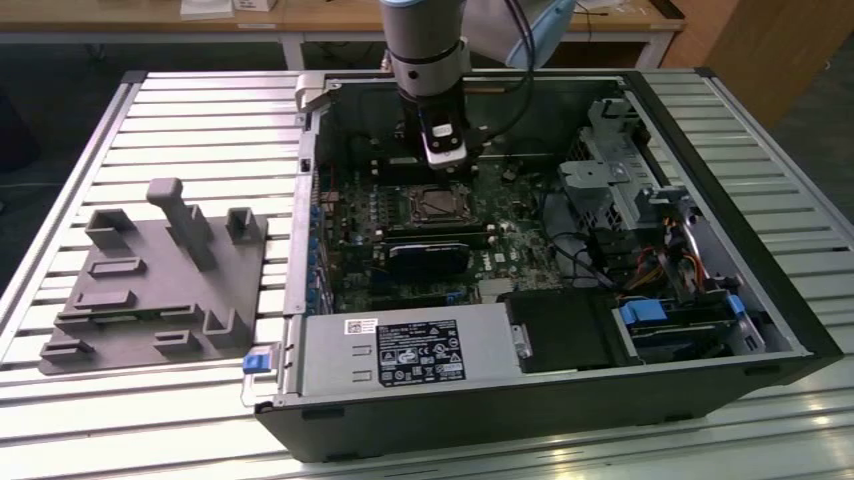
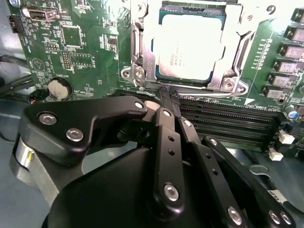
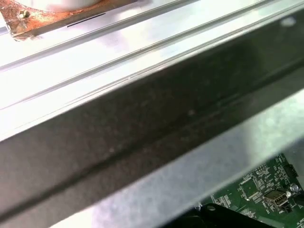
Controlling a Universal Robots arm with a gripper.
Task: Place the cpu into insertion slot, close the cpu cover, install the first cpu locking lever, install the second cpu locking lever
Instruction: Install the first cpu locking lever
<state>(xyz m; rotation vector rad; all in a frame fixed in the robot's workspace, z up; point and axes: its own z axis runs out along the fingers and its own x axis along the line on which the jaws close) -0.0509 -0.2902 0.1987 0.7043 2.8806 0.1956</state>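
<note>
An open black computer case (image 1: 534,412) lies on its side on a slatted metal table (image 1: 200,130). On the exterior view's left, a grey moulded fixture plate (image 1: 147,300) rests on the slats just beside the case. Inside the case, a labelled power supply (image 1: 400,352) sits along the near wall and a silver drive cage (image 1: 603,190) stands toward the exterior view's right. In the second wrist view, long black memory slots (image 2: 228,124) and a coin battery (image 2: 59,89) sit on the green board (image 2: 85,42).

cpu cover (image 2: 141,52) edge cropped by frame; tool (image 2: 164,97) hides part of memory slots (image 2: 228,118).
</note>
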